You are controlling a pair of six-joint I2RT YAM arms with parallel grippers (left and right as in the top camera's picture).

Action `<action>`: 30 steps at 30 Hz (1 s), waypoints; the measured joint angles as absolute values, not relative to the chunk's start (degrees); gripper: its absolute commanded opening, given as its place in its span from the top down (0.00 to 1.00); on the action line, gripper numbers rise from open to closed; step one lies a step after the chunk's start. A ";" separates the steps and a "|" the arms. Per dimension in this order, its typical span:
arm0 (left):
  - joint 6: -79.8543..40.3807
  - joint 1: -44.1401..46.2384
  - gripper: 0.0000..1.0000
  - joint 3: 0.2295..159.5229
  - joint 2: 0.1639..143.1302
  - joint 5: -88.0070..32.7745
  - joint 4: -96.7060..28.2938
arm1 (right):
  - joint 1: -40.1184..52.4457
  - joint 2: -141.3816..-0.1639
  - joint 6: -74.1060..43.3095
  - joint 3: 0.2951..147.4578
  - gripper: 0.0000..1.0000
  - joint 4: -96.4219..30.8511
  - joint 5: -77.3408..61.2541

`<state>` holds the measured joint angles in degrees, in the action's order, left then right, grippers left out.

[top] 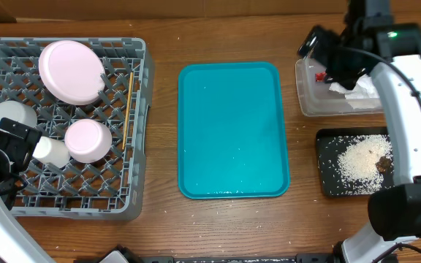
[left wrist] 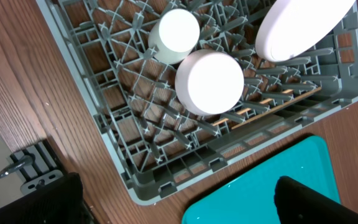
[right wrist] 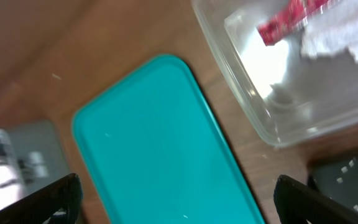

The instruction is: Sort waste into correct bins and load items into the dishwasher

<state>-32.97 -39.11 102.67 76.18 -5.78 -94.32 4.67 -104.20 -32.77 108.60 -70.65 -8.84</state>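
Observation:
The grey dish rack (top: pixel 141 131) at the left holds a large pale pink plate (top: pixel 71 71), a smaller round dish (top: pixel 88 140), a small white cup (top: pixel 51 151), a pale bowl (top: pixel 12 115) and wooden chopsticks (top: pixel 128 109). My left gripper (top: pixel 9 146) hangs open over the rack's left side, holding nothing. The left wrist view shows the cup (left wrist: pixel 174 31), the dish (left wrist: pixel 210 81), the plate (left wrist: pixel 297 28) and the chopsticks (left wrist: pixel 272 104). At the right, my open right gripper (top: pixel 326 57) hovers by the clear tub (top: pixel 305 102), which holds a red wrapper (top: pixel 319 75) and a white napkin (top: pixel 357 89). Rice (top: pixel 358 161) and a brown scrap (top: pixel 382 164) lie in the black tray (top: pixel 327 183).
A teal serving tray (top: pixel 232 131) lies in the middle of the wooden table, between the rack and the bins. It shows in the left wrist view (left wrist: pixel 272 186) and fills much of the right wrist view (right wrist: pixel 160 143), next to the clear tub (right wrist: pixel 272 124). A cardboard wall runs along the back.

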 measured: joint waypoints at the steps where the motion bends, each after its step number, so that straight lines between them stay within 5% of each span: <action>1: -32.99 -39.11 0.00 102.67 76.18 -5.78 -94.32 | 5.17 -104.20 -32.77 106.67 0.00 -70.22 -8.54; 17: -33.10 -39.11 0.00 102.67 76.18 -5.78 -94.32 | 6.44 -104.20 -32.73 104.66 0.00 -70.87 -8.14; 30: -33.10 -39.11 0.00 102.67 76.18 -5.78 -94.32 | -3.84 -94.96 -29.45 114.15 0.00 -75.75 -7.90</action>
